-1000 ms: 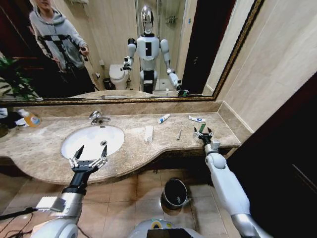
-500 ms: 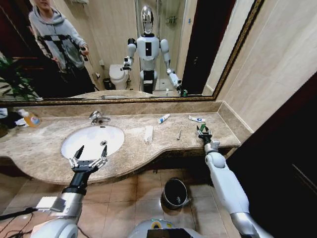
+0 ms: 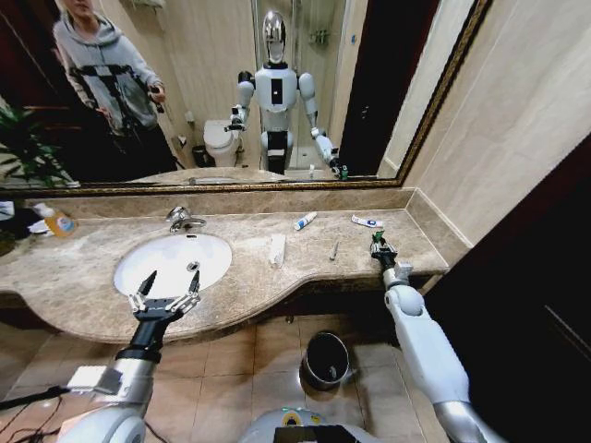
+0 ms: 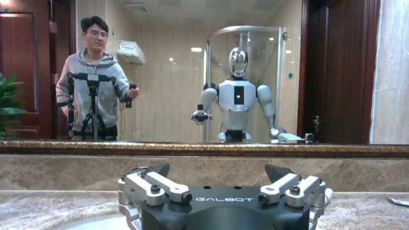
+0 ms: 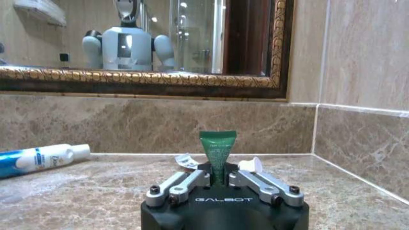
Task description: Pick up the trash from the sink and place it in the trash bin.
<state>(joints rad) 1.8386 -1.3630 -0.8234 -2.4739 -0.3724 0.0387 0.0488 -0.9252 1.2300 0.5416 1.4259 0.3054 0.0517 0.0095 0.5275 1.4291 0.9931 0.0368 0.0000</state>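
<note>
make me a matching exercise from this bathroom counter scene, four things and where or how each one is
Things:
1. green tube
2. left gripper
3. trash bin
4. white flat packet

Places or states:
a. on the floor below the counter
b. open, over the sink's near edge
c. clamped upright in the right gripper
d. lying on the counter right of the basin

Pairs: 1-c, 2-b, 3-a, 4-d
</note>
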